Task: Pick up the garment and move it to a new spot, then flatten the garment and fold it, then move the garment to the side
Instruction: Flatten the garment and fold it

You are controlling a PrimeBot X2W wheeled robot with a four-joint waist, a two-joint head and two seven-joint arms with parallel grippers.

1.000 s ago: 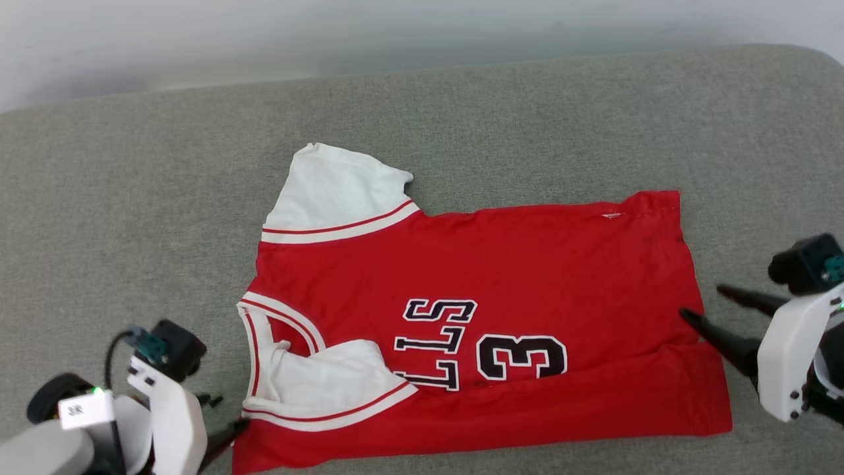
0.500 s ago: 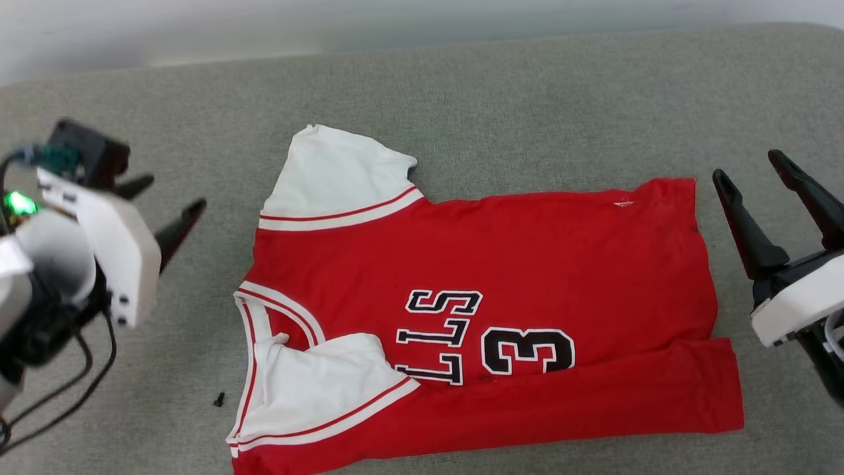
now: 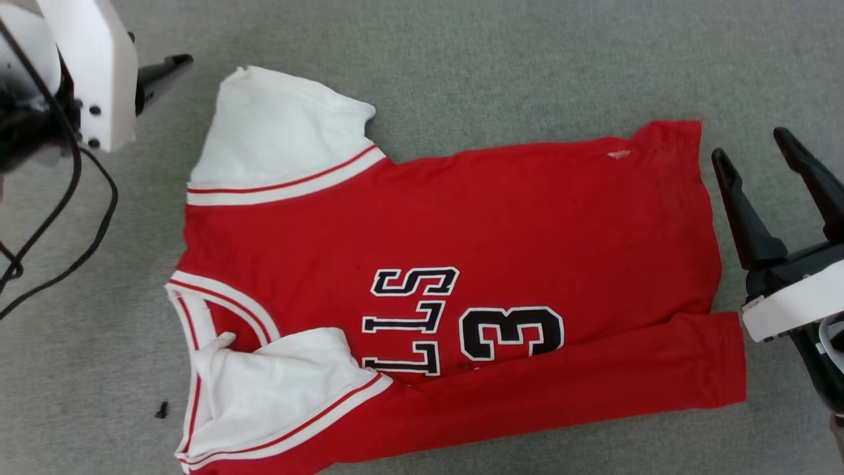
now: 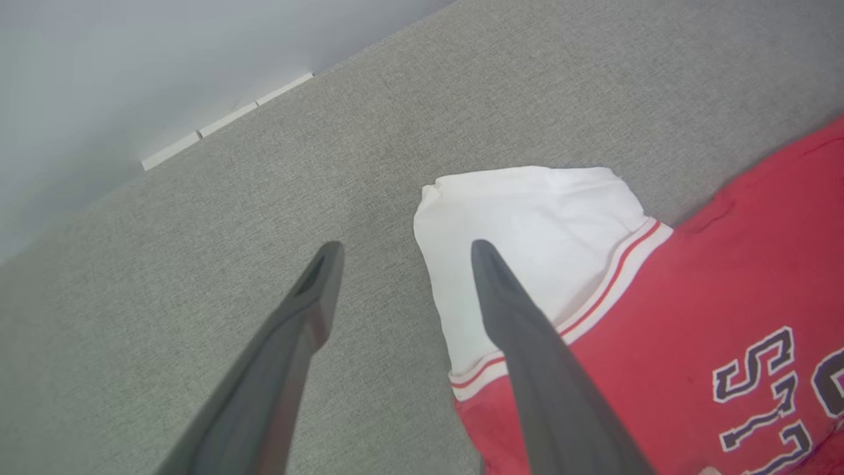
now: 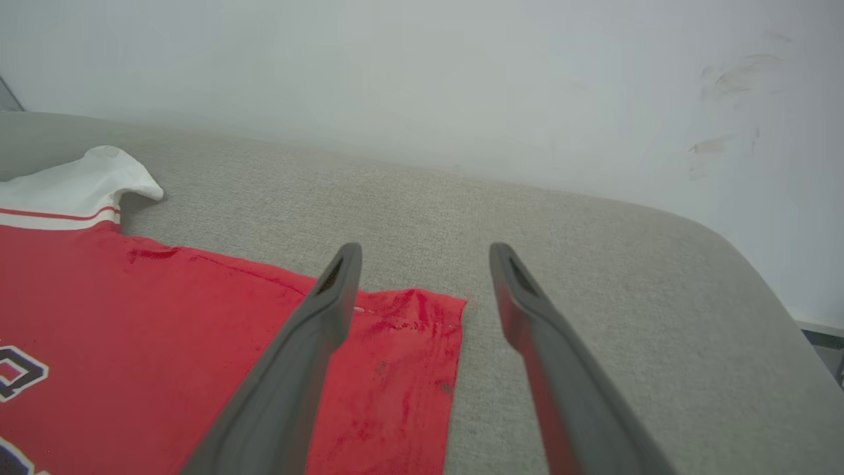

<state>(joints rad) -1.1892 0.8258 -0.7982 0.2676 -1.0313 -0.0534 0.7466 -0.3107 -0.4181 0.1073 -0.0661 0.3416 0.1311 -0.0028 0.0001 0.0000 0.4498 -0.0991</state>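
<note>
The garment (image 3: 527,224) lies spread on the grey cushioned surface (image 3: 494,59), collar to the left, with its near edge and near white sleeve (image 3: 277,382) folded up over the body. Its far white sleeve (image 3: 277,138) lies flat at the upper left. My left gripper (image 3: 161,69) hovers open just left of that sleeve. In the left wrist view the left gripper (image 4: 404,249) straddles the sleeve's outer edge (image 4: 527,211), apart from it. My right gripper (image 3: 752,150) stands open beside the far hem corner (image 3: 679,132). The right wrist view has the right gripper (image 5: 425,251) above that corner (image 5: 409,316).
A black cable (image 3: 79,218) hangs from my left arm over the surface at the left. A small black speck (image 3: 161,410) lies near the collar. A pale wall (image 5: 461,79) stands behind the surface, whose rounded far right corner (image 5: 725,251) is close to my right gripper.
The left gripper left the garment's near edge and moved to its far side, toward the far sleeve; the right, already beside the hem, shifted a little toward the far hem corner. The head camera tilted down and closer.
</note>
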